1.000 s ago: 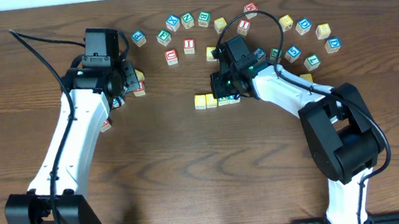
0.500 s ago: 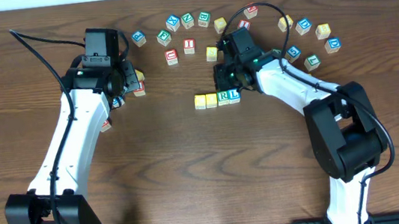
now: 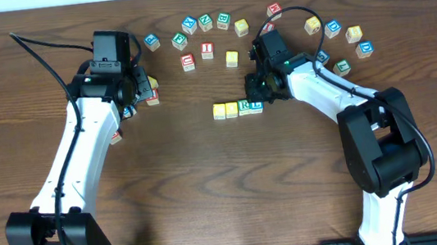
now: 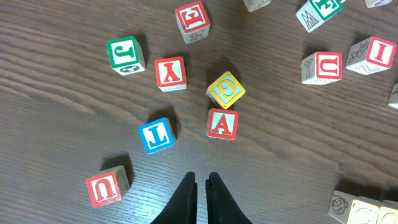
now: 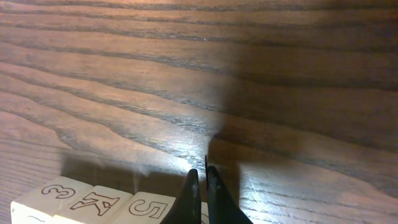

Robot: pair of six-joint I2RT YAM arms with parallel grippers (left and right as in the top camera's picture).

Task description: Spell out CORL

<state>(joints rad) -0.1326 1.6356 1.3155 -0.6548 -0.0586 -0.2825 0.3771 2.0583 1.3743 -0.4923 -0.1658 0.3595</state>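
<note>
Overhead: right hand [image 3: 258, 93] moved right along block row [image 3: 237, 108], together; left hand [image 4: 201, 186] together, unmoved.

The overhead camera looks straight down on the whole bench [image 3: 210, 189] from well above. The left wrist camera faces down from mid height, and the right wrist one sits low and close to the wood — all three catch the row of blocks [image 3: 237, 108].

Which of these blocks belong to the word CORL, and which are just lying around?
In the job: row of four blocks, ending in the R block and L block; right gripper by it.
Just lying about: red A block, yellow G block, red Y block, scattered blocks behind the row.
</note>
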